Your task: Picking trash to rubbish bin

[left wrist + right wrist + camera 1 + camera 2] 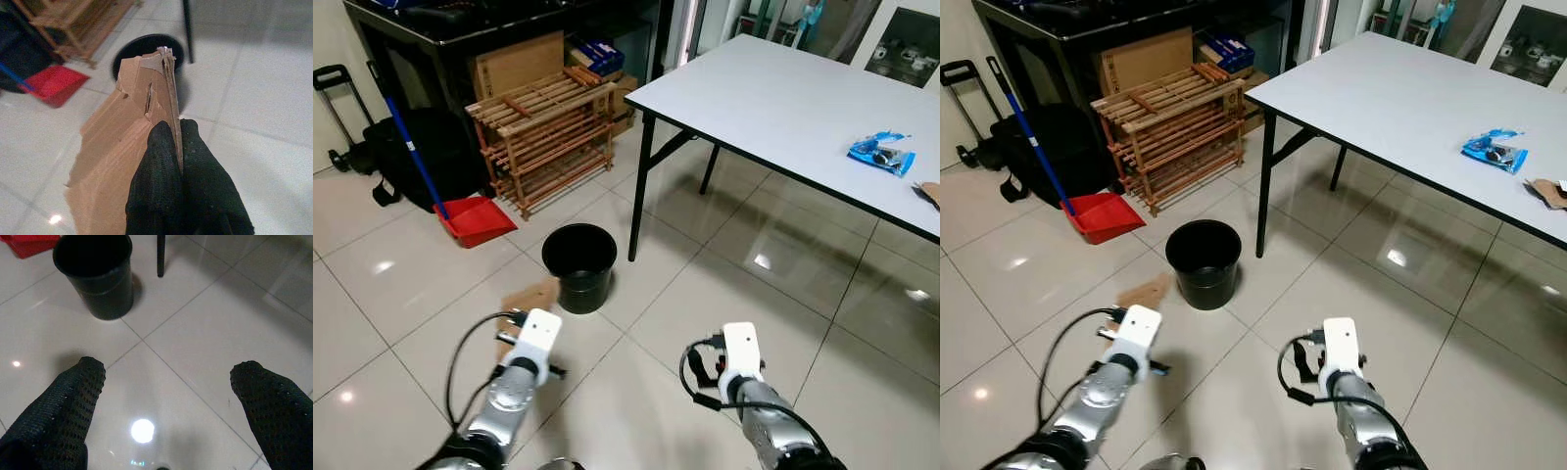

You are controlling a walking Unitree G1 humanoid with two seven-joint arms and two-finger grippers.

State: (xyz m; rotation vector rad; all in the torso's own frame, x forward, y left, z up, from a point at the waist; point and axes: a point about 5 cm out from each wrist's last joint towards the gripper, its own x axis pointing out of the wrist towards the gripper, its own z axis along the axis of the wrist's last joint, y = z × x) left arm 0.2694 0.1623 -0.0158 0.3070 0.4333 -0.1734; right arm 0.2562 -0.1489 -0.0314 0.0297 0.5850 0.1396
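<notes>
A torn piece of brown cardboard (pixel 127 137) is clamped between the two black fingers of my left gripper (pixel 180 147). In the left eye view the cardboard (pixel 530 296) sticks out ahead of my left arm, just short of the black rubbish bin (pixel 579 264) on the tiled floor. The bin (pixel 146 46) lies beyond the cardboard's tip in the left wrist view. My right gripper (pixel 166 382) hovers open over bare tiles, with the bin (pixel 95 271) a short way ahead of it. A blue wrapper (pixel 882 153) lies on the white table (pixel 773 98).
A wooden slatted rack (pixel 548 137) and a red dustpan with a blue handle (pixel 475 217) stand behind the bin. The table's black legs (pixel 641 186) rise just right of the bin. A brown scrap (pixel 1549 192) lies at the table's right edge.
</notes>
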